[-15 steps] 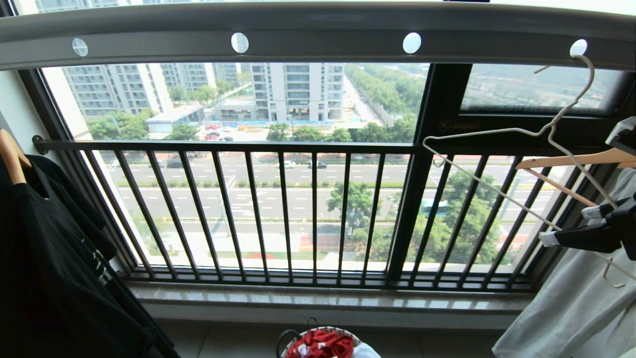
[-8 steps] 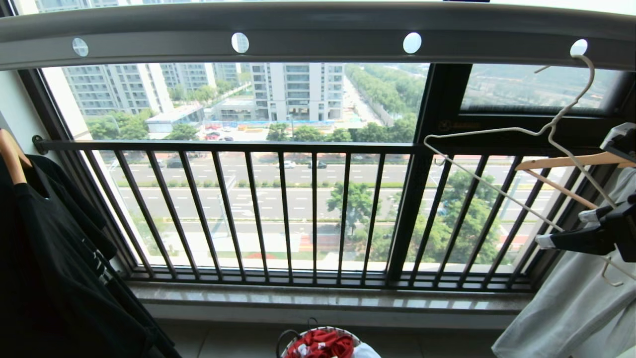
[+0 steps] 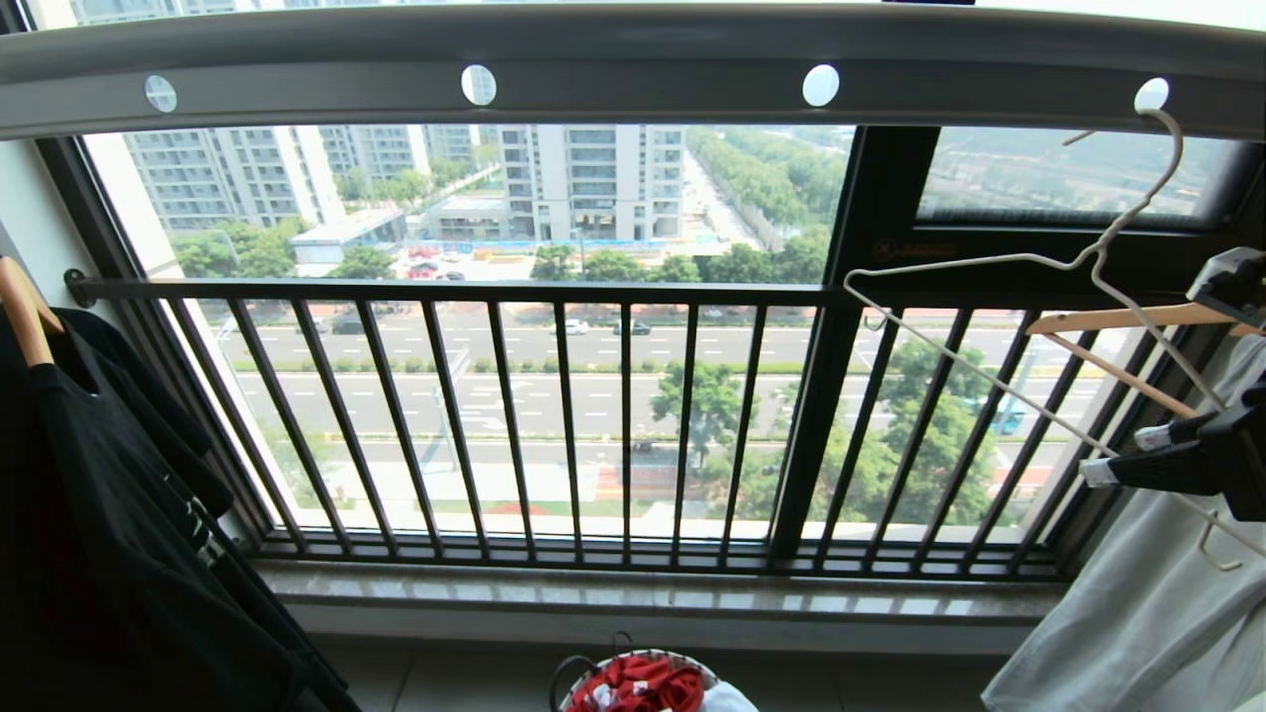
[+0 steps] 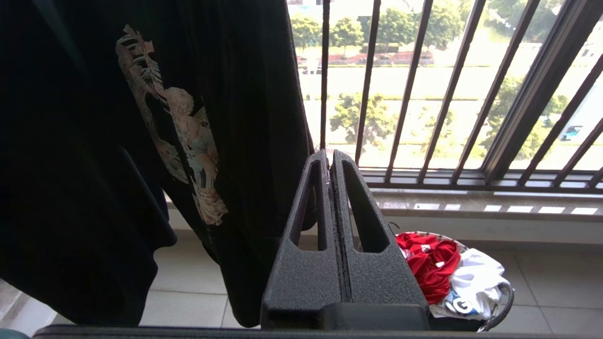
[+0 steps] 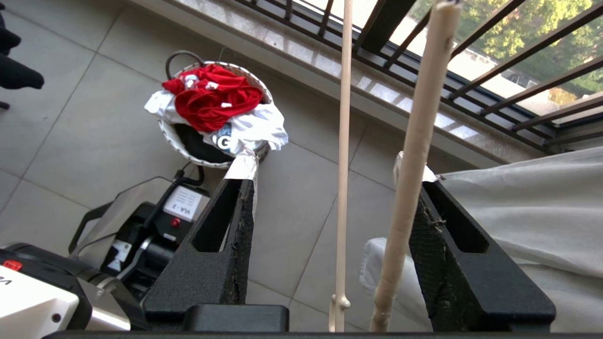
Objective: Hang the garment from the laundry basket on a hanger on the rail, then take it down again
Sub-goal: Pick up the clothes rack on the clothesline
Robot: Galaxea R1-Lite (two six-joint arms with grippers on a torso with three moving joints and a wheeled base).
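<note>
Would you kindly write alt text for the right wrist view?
The right gripper has its open fingers around two bars of the white wire hanger, the thicker against one pad. Below on the tiled floor, the laundry basket holds the red garment.

Black T-shirt [image 3: 109, 514] with pale printed figure hangs at left on wooden hanger [image 3: 22, 311]. Dark barred window railing [image 3: 554, 425] spans window; stone sill [image 3: 643, 593] below it, grey tiled floor [image 5: 70, 122] under sill. Second wooden hanger [image 3: 1137, 321] at right carries pale grey garment [image 3: 1147, 613]. Outside: apartment blocks [image 3: 584, 178], wide road [image 3: 534, 386] with cars, trees [image 3: 712, 405].
</note>
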